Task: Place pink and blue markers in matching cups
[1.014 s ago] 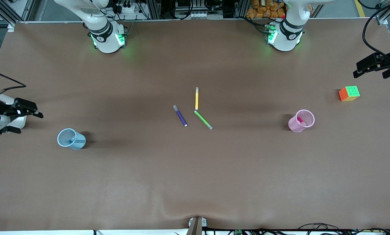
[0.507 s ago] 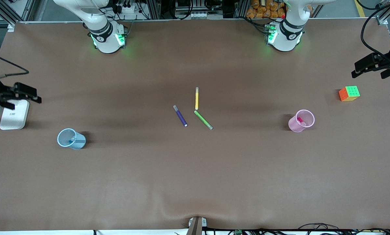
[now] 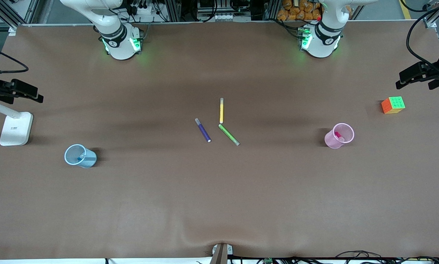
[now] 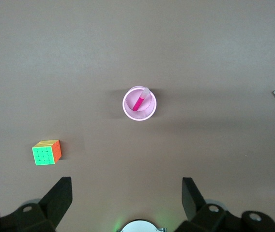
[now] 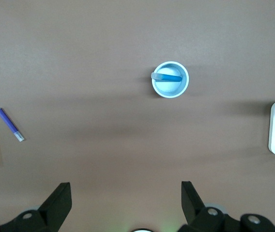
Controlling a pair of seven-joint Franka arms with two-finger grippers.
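The pale pink cup (image 3: 330, 140) stands upright toward the left arm's end of the table with the pink marker (image 3: 339, 136) leaning inside it; both also show in the left wrist view, cup (image 4: 126, 104) and marker (image 4: 138, 102). The pale blue cup (image 3: 90, 161) stands toward the right arm's end with the blue marker (image 3: 82, 157) inside it; the right wrist view shows cup (image 5: 185, 82) and marker (image 5: 169, 77). My left gripper (image 3: 414, 84) hangs open and empty over the table's edge by the cube. My right gripper (image 3: 15, 96) hangs open and empty over the white stand.
A purple marker (image 3: 203, 130), a yellow marker (image 3: 221, 110) and a green marker (image 3: 229, 135) lie together at mid-table. A colour cube (image 3: 393, 105) sits near the left arm's end. A white stand base (image 3: 16, 128) sits near the right arm's end.
My right gripper has drawn away from the blue cup toward the table's edge, uncovering the white stand base. My left gripper has shifted only slightly. Cups and markers have not moved.
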